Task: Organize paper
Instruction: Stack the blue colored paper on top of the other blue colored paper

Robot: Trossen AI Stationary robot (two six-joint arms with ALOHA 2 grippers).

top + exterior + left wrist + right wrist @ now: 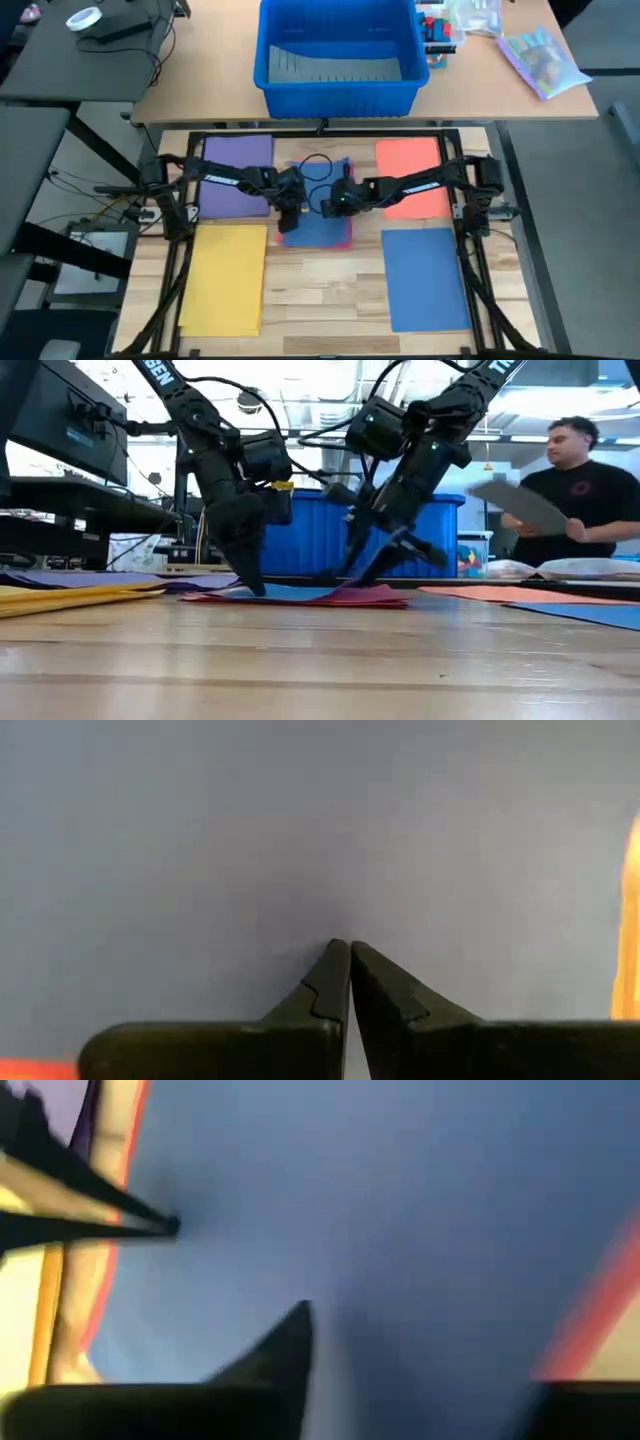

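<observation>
A blue sheet (pixel 322 228) lies on a pink sheet (pixel 347 238) at the table's middle; in the low view the pink sheet's edge (pixel 370 600) shows under it. Flat on the table around them are a purple sheet (pixel 238 172), an orange-red sheet (pixel 412 172), a yellow sheet (pixel 226 276) and another blue sheet (pixel 425 278). My left gripper (pixel 288 224) is shut, its tips down on the middle blue sheet's left part. My right gripper (pixel 329 207) stands open over that sheet's right part. My left gripper presses its shut fingertips (pixel 338 960) down on the middle blue sheet's left part (pixel 340 920). The fingers come from above, slanting down from the table's left. The sheet lies flat on the pink sheet. My right gripper's open fingers (pixel 292 1332) hang just over the blue sheet; I cannot tell whether they touch it.
A big blue bin (pixel 338 55) and a clear bag with colourful contents (pixel 542 58) stand on the far table. In the low view a person (pixel 575 490) at the far right holds a flat grey piece. Bare wood lies at the table's near middle (pixel 325 300).
</observation>
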